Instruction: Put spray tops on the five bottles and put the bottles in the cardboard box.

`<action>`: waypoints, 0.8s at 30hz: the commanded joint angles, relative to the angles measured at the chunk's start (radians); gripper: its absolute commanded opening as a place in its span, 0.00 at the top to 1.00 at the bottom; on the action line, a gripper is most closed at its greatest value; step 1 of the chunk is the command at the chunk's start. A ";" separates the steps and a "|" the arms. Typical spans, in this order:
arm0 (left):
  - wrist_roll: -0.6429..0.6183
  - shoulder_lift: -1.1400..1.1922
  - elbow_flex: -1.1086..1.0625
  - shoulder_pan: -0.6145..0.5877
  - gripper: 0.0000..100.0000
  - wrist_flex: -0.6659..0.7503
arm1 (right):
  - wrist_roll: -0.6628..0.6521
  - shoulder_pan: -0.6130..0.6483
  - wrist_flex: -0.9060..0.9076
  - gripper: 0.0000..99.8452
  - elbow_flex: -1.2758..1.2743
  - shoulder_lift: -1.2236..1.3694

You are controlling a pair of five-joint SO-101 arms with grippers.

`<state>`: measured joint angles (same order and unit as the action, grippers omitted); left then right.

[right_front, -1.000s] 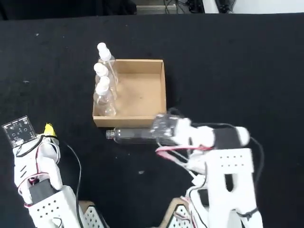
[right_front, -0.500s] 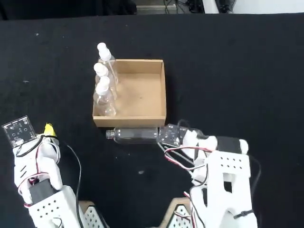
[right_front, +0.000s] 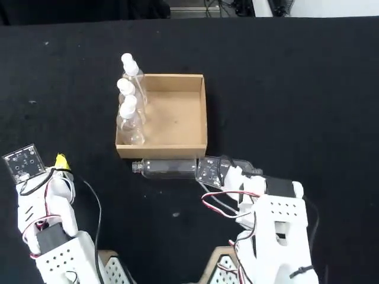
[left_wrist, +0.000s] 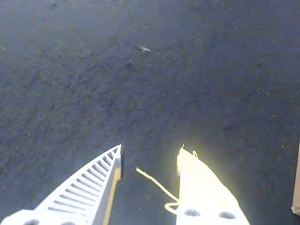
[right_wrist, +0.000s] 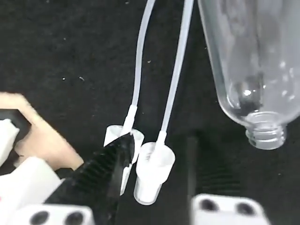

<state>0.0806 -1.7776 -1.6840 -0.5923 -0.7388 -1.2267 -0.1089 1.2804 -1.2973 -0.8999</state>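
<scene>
Bright, even light; glare bleaches the left claw [left_wrist: 150, 152] and spray tops [right_front: 125, 86].

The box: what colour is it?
The cardboard box is plain brown; the high view shows it best.

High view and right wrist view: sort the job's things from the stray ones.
Job: cardboard box; three capped bottles in it; uncapped bottle lying before it; two spray tops; open-necked bottle beside them.
Stray: cables at the back; white fleck.
</scene>
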 commanded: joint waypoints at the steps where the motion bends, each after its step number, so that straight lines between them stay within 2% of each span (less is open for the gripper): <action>1: -0.011 0.002 -0.005 -0.007 0.92 -0.002 | 0.011 0.002 -0.002 0.98 -0.018 -0.001; 7: -0.011 0.002 -0.005 -0.007 0.92 -0.002 | 0.006 -0.207 0.091 0.99 0.255 -0.001; 10: -0.011 0.002 -0.005 -0.007 0.92 -0.002 | 0.006 -0.264 0.169 0.99 0.381 -0.001; 14: -0.011 0.002 -0.005 -0.007 0.92 -0.002 | 0.006 -0.315 0.181 0.99 0.441 0.004; 18: -0.011 0.002 -0.005 -0.007 0.92 -0.002 | 0.021 -0.296 0.236 0.97 0.407 0.005; 21: -0.011 0.002 -0.005 -0.007 0.92 -0.002 | 0.023 -0.230 0.301 0.89 0.366 0.004; 24: -0.011 0.002 -0.005 -0.007 0.92 -0.002 | 0.006 -0.186 0.256 0.83 0.300 -0.001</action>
<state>0.0806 -1.7776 -1.6840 -0.5923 -0.7388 -1.2144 -0.3437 1.5612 -0.9674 -0.8830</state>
